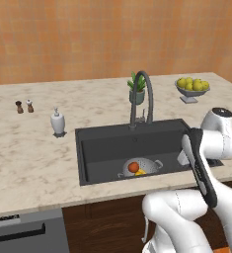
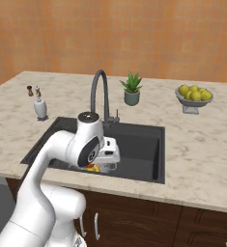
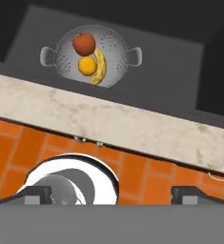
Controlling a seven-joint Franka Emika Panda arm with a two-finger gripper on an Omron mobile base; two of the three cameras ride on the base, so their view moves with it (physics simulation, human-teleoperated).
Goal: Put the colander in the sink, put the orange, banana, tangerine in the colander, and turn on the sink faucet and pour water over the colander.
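You've got the colander (image 3: 90, 57) sitting in the sink (image 1: 107, 148), toward its near wall, and inside it the banana (image 3: 100, 67) curves along one side, touching a small orange fruit (image 3: 86, 66), with a darker red-orange fruit (image 3: 84, 43) just beside them. Your gripper (image 3: 111, 193) hangs above the near counter edge (image 3: 108, 116), fingers (image 3: 37, 193) spread wide with nothing between them. The sink faucet (image 1: 143, 96) arches over the far rim, and the soap bottle (image 1: 58, 122) stands left of the basin.

The marble counter (image 1: 33, 153) carries a soap bottle (image 1: 58, 122), shakers (image 1: 24, 106), potted plant (image 2: 132, 89) and fruit bowl (image 1: 192, 89).
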